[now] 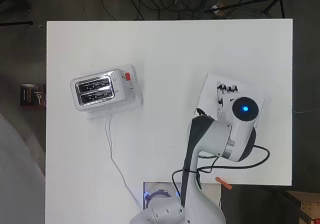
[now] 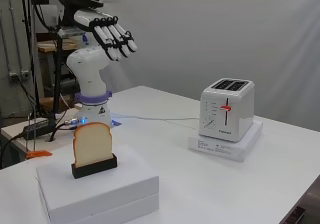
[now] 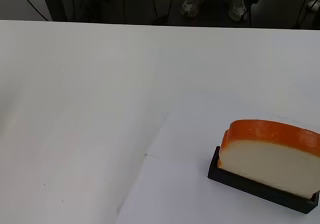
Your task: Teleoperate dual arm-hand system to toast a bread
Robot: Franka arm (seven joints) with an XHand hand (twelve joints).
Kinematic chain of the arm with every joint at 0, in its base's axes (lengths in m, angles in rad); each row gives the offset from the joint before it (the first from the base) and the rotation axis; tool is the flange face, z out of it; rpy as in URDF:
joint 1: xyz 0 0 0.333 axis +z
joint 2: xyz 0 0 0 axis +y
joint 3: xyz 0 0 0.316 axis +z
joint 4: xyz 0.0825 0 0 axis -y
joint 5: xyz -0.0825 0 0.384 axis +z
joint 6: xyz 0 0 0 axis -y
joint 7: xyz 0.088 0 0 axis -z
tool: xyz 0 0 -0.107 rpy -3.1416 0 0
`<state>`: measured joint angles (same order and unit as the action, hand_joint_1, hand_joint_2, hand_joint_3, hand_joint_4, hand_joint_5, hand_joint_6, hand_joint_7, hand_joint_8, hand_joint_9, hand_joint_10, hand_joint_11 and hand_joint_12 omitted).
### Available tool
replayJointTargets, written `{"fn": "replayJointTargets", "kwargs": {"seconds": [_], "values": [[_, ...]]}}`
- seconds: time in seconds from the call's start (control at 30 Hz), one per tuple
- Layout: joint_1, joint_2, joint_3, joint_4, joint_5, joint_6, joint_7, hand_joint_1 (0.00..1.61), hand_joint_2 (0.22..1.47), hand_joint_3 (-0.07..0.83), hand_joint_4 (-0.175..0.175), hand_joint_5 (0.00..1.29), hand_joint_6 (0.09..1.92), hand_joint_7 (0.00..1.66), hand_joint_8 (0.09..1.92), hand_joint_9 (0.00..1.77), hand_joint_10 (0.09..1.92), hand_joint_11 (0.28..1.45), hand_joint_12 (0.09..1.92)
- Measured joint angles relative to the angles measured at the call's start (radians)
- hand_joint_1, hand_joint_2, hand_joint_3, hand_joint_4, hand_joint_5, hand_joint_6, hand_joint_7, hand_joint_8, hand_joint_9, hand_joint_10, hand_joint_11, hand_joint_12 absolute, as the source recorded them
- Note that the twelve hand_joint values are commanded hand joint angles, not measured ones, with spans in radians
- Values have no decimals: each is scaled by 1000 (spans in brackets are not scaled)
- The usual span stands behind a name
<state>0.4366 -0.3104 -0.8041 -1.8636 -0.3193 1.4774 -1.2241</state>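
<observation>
In the side view we see the hand [image 2: 114,38] at the upper left of the frame, raised high above the table [image 2: 165,184], its fingers straight and lying side by side, holding nothing. The bread slice [image 2: 92,143] stands upright in a black holder [image 2: 94,166] on a white box [image 2: 100,189] at the lower left, well below the hand. The white toaster [image 2: 226,109] sits on its own white block [image 2: 226,143] right of centre, slots empty, well apart from the bread. In the overhead view the toaster [image 1: 102,89] lies at centre left, with its cord [image 1: 116,159] trailing toward the bottom edge.
</observation>
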Motion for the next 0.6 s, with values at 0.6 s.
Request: {"fn": "replayJointTargets", "kwargs": {"seconds": [0.6], "values": [[933,-231,-919,1,-463,-83,236,257,937,8,25,319,87,403,87,575,87,534,87]]}}
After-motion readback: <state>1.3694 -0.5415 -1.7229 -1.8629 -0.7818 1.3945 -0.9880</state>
